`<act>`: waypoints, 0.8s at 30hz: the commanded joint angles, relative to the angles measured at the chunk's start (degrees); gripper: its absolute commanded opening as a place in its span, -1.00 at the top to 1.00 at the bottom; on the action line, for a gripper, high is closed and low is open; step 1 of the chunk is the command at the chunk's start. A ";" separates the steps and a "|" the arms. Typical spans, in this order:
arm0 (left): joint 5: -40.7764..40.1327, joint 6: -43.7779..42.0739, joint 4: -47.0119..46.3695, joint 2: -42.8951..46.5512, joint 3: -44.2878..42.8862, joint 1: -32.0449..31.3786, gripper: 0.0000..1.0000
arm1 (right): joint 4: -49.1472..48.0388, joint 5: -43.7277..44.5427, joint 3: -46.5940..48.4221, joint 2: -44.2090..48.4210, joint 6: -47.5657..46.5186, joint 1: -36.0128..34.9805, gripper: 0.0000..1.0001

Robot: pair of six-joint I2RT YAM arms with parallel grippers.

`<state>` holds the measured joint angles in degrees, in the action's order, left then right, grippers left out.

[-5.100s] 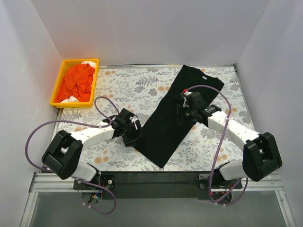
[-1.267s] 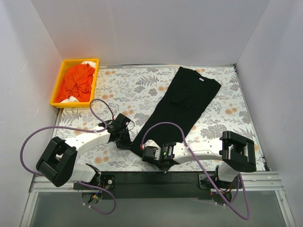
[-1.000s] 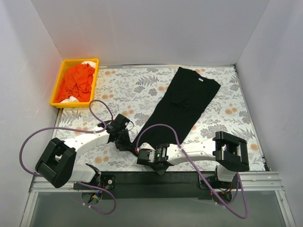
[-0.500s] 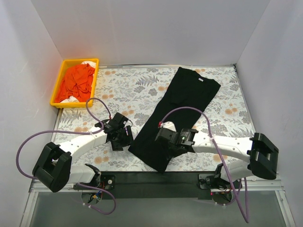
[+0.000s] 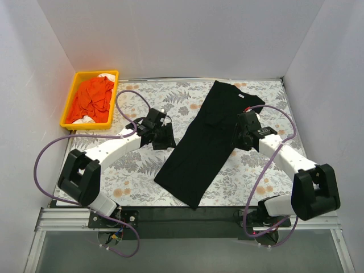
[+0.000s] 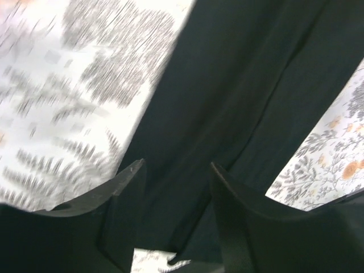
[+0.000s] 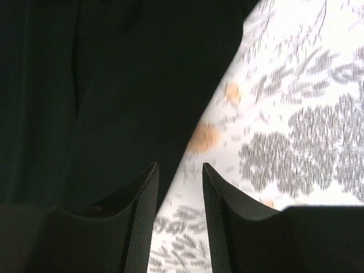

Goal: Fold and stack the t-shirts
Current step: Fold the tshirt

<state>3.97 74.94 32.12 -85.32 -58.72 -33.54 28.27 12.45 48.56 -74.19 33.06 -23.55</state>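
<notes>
Left gripper (image 5: 164, 136) and right gripper (image 5: 242, 134) sit part-open, empty, over the black t-shirt (image 5: 207, 145) edges; you risk pinching only one layer.

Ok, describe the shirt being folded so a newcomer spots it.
On the floral table, a long black t-shirt lies flat as a diagonal strip right of centre, collar toward the far right corner. The crumpled orange cloth sits apart, in the yellow tray far left.
</notes>
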 commanded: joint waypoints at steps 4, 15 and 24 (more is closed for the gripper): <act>6.84 -5.85 -5.66 -9.41 -8.33 -0.12 0.19 | -9.81 -8.66 9.53 -10.87 -4.76 9.04 0.28; 13.35 -3.84 -10.23 -18.22 -5.72 -0.74 0.31 | -10.61 -7.62 24.73 -31.16 -3.88 12.30 0.28; 12.11 14.25 -15.06 -18.04 3.26 -1.35 0.46 | -10.61 -7.70 33.96 -44.97 -9.23 13.09 0.26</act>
<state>16.93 80.60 17.63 -103.28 -58.37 -33.95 18.44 4.32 79.11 -114.52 27.55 -10.92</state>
